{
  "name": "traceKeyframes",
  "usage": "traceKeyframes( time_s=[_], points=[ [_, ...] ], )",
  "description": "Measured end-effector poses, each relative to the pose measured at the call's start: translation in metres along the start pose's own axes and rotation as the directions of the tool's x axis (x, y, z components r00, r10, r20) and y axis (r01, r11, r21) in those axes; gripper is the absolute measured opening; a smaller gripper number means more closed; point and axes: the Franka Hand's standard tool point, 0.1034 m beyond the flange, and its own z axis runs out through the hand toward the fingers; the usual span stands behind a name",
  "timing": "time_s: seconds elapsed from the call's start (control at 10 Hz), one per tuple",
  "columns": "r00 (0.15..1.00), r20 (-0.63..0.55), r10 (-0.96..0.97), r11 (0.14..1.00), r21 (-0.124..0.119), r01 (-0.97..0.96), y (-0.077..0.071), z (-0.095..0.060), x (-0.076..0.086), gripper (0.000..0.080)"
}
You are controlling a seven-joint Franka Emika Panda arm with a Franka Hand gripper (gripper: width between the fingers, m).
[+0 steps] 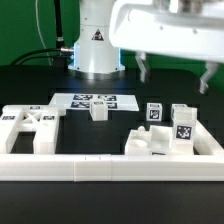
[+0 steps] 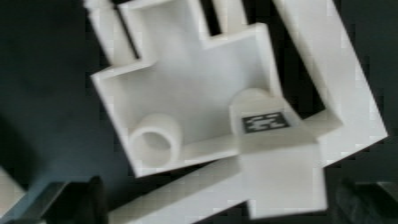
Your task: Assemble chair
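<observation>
Exterior view low, facing arm base [image 1: 97,50] across rail [image 1: 110,170], wrist view close above chair parts [image 2: 196,100], probably those at exterior view's right [image 1: 160,138].

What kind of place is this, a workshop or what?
Probably a robotics lab bench: a robot arm's base on a black table, a marker board of printed tags, and tagged white chair parts laid out.

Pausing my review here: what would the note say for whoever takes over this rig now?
Gripper: open, empty, hanging above the tagged parts at the exterior view's right.
Braced panel: lying flat at the exterior view's left, behind the rail.
Small block: by the marker board.
Done: one leg stands fitted in the seat's corner.
Left: the rest of the chair's assembly.
</observation>
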Motion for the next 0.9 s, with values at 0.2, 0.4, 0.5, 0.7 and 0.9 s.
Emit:
traceKeyframes(
  time_s=[0.2, 0.4, 0.5, 0.7, 0.9],
  points=[
    [1.0, -0.003, 0.01, 1.0, -0.001, -0.01, 0.008, 0.001, -0.003, 0.0646],
    [1.0, -0.003, 0.009, 1.0, -0.001, -0.009, 0.008, 0.002, -0.004, 0.0649],
    [1.0, -0.003, 0.008, 1.0, -0.001, -0.008, 0.008, 0.002, -0.004, 0.0649],
    [0.987, -0.064, -0.15, 0.988, 0.014, 0.151, 0.027, 0.016, -0.006, 0.0649],
    [0.945, -0.075, -0.319, 0.948, -0.01, 0.319, 0.073, 0.039, -0.022, 0.0649]
  ],
)
